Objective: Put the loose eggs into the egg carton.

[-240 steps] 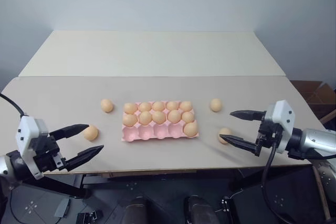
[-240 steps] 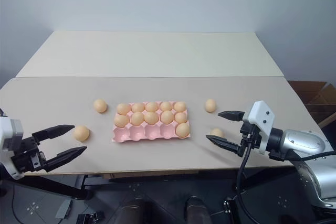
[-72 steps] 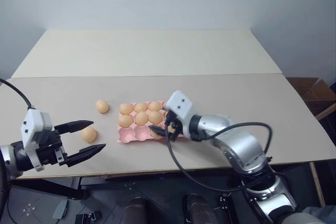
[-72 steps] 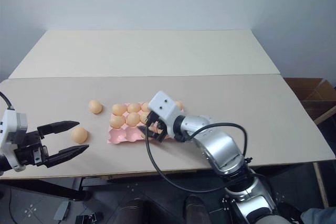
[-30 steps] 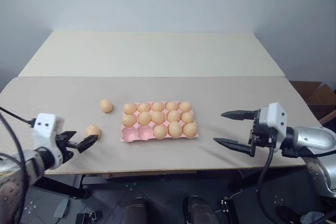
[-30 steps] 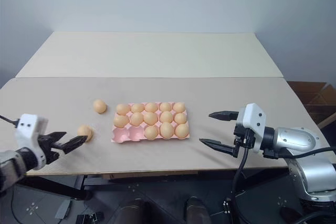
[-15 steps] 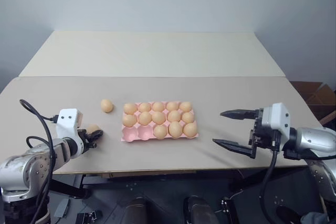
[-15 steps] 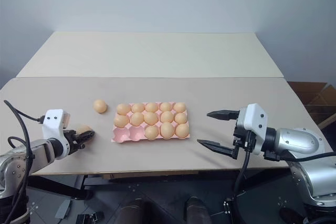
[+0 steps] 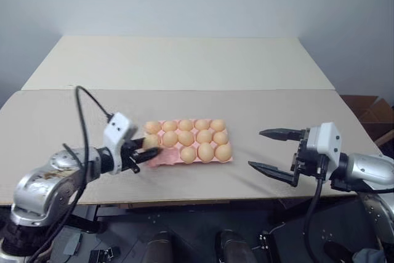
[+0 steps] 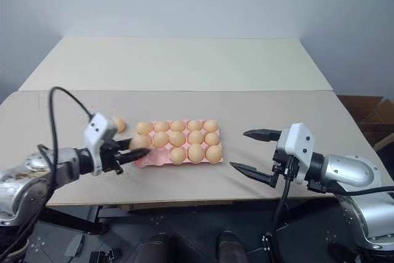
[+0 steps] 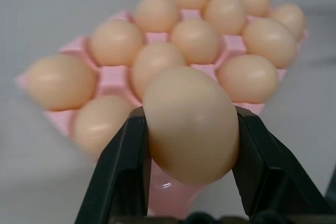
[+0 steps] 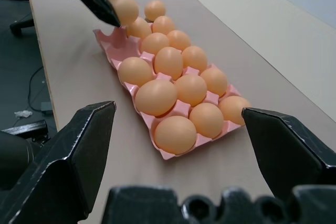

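Lifted off the tabletop [image 9: 258,109] within the last second, one egg [image 11: 190,124] is gripped in the left claw [image 9: 145,152] at the egg carton [image 9: 161,159] near corner; another loose egg [image 10: 119,124] remains beside it. Right claw [image 9: 275,150] hangs open.

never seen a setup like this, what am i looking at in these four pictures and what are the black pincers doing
This is a two-armed robot at a table. Two pictures come from cameras on its head, looking down over both arms. The other two come from a camera on each wrist, looking along that arm's black pincers. On the table lies a pink egg carton, nearly full, and one loose egg beside its left end. The left tool is shut on another egg, held over the carton's near left corner. The right tool stands open and empty to the carton's right.
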Robot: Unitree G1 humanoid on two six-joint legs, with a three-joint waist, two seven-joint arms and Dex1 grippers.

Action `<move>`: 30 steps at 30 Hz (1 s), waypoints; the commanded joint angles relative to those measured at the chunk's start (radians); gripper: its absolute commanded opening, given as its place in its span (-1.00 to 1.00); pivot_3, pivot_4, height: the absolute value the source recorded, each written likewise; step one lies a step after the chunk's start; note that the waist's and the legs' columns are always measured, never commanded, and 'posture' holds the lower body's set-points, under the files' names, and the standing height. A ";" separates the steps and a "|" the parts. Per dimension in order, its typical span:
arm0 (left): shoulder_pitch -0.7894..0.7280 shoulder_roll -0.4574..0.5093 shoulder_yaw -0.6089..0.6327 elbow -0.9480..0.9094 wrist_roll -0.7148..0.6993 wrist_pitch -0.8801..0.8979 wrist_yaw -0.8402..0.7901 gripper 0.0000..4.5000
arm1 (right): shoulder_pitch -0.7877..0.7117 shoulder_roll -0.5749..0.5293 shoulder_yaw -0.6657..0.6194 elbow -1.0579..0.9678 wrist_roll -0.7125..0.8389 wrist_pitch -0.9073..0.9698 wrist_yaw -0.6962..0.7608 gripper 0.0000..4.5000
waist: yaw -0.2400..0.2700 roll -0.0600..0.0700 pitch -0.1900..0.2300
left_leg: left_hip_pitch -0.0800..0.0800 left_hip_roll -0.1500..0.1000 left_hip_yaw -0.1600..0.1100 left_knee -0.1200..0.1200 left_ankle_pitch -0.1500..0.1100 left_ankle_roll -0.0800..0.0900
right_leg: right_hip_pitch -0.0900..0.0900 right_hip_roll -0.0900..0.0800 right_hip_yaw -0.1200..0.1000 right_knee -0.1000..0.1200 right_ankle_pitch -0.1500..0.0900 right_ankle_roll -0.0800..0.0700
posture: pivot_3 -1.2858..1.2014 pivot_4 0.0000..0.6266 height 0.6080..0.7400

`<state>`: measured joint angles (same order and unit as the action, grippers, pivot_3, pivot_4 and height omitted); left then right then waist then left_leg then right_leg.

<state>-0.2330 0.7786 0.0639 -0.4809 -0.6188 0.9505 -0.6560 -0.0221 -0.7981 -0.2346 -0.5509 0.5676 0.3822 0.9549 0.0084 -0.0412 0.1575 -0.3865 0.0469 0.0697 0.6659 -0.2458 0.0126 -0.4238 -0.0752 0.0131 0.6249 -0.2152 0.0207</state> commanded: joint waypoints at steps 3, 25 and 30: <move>-0.076 -0.004 -0.097 0.054 0.043 -0.055 -0.069 -0.18 | 0.017 -0.001 -0.023 -0.055 0.010 -0.006 -0.026 1.00 | 0.001 0.000 0.000 | 0.000 0.000 -0.001 0.000 0.000 0.000 | 0.000 0.001 -0.001 0.000 0.000 0.000 | 0.03 -0.52 1.00; 0.416 0.157 0.507 0.184 0.076 -0.469 -0.434 0.98 | -0.090 -0.025 0.028 0.066 0.004 -0.042 0.050 1.00 | -0.017 0.000 0.000 | 0.001 0.002 0.001 0.000 0.000 0.000 | -0.001 0.000 0.000 0.000 -0.006 -0.004 | 0.03 -0.52 1.00; 0.538 0.093 0.658 0.173 0.029 -0.526 -0.485 0.98 | -0.130 -0.037 0.034 0.113 0.001 -0.054 0.100 1.00 | -0.003 0.000 0.000 | 0.000 0.003 0.001 0.000 0.000 0.000 | -0.001 -0.002 -0.001 0.000 -0.007 -0.004 | 0.03 -0.52 1.00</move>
<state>0.2890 0.8895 0.6657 -0.2792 -0.5579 0.4544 -1.1268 -0.1389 -0.8185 -0.1871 -0.4356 0.5698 0.3573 1.0375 0.0052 -0.0408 0.1577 -0.3863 0.0496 0.0711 0.6659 -0.2460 0.0126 -0.4250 -0.0773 0.0121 0.6246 -0.2223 0.0167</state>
